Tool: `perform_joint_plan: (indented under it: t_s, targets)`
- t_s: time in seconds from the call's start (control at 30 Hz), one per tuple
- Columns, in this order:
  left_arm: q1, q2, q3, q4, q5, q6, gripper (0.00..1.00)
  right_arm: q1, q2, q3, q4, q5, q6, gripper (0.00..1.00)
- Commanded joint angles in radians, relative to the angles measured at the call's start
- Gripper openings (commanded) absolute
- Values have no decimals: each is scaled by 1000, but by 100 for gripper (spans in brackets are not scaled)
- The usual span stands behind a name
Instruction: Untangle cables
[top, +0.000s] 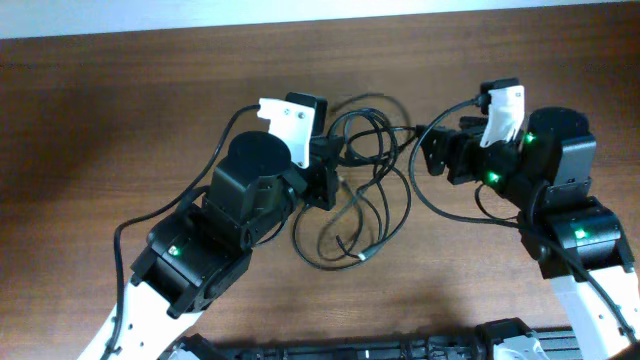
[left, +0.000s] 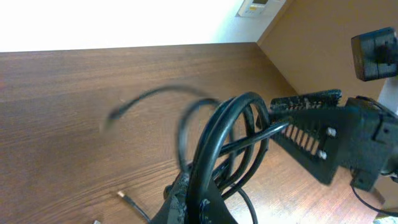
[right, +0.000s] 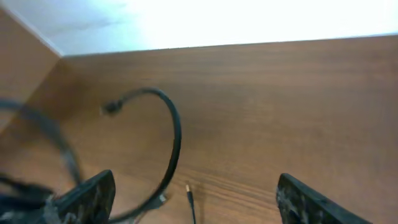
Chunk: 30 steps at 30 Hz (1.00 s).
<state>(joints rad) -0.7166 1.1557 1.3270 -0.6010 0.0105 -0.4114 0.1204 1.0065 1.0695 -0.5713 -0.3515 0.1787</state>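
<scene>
The cables (top: 372, 190) are thin black cords held up in tangled loops above the wooden table between the two arms, and one metallic plug end (top: 362, 255) rests toward the front. My left gripper (top: 326, 172) is shut on a bunch of loops at the tangle's left side. In the left wrist view the cables (left: 233, 134) rise in arcs out of the shut left gripper (left: 200, 200). My right gripper (top: 432, 150) stands open at the tangle's right edge. In the right wrist view its fingers (right: 93, 198) are wide apart with only a cable arc (right: 175, 134) and a small plug (right: 188, 186) beyond them.
The right gripper's ribbed finger (left: 308, 127) shows close beside the held loops in the left wrist view. The table's far edge (top: 330, 22) meets a white wall. A dark rail (top: 380, 348) runs along the front edge between the arm bases.
</scene>
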Motion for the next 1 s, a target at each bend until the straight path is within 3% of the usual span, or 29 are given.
perform_joint_plan:
  t_s: [0.0, 0.2, 0.57, 0.7, 0.97]
  targets:
    - [4, -12, 24, 9, -11, 2, 0, -3, 3, -3, 11, -175, -160, 82]
    - [4, -12, 24, 9, -11, 67, 0, -3, 3, -3, 14, -306, -337, 81]
    - [4, -12, 24, -8, -130, 76, 0, -3, 3, -3, 2, -308, -340, 78]
    - [4, -12, 24, -15, -177, 77, 0, -3, -1, -3, -43, -399, -427, 78]
    - [4, -11, 24, -11, -54, 77, 0, -3, 0, -3, 5, -493, -489, 78]
